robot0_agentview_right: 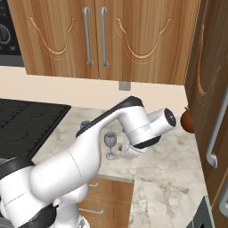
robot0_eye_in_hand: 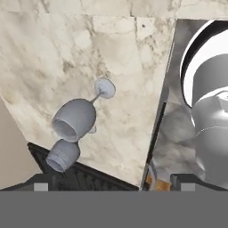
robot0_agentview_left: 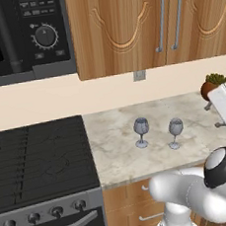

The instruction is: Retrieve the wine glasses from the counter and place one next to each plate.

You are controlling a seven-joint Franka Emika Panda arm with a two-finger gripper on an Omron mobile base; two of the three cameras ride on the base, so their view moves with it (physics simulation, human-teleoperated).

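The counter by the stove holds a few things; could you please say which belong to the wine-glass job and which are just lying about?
For the job:
- left wine glass
- right wine glass
- the marble counter they stand on

Just lying about:
- potted plant
- stove
- microwave
- wall cabinets

Materials and finishes across the kitchen scene

The counter (robot0_agentview_left: 119, 149) is being shown as smooth, pale beige marble with grey veining and a matt look. The two wine glasses (robot0_agentview_left: 141, 131) (robot0_agentview_left: 175, 132) are being rendered as translucent grey-blue glass. The wall cupboards (robot0_agentview_left: 125, 24) are being seen in warm, grained wood with brushed silver metal handles (robot0_agentview_left: 162, 20). The stove top (robot0_agentview_left: 40, 158) is being shown in matt black.
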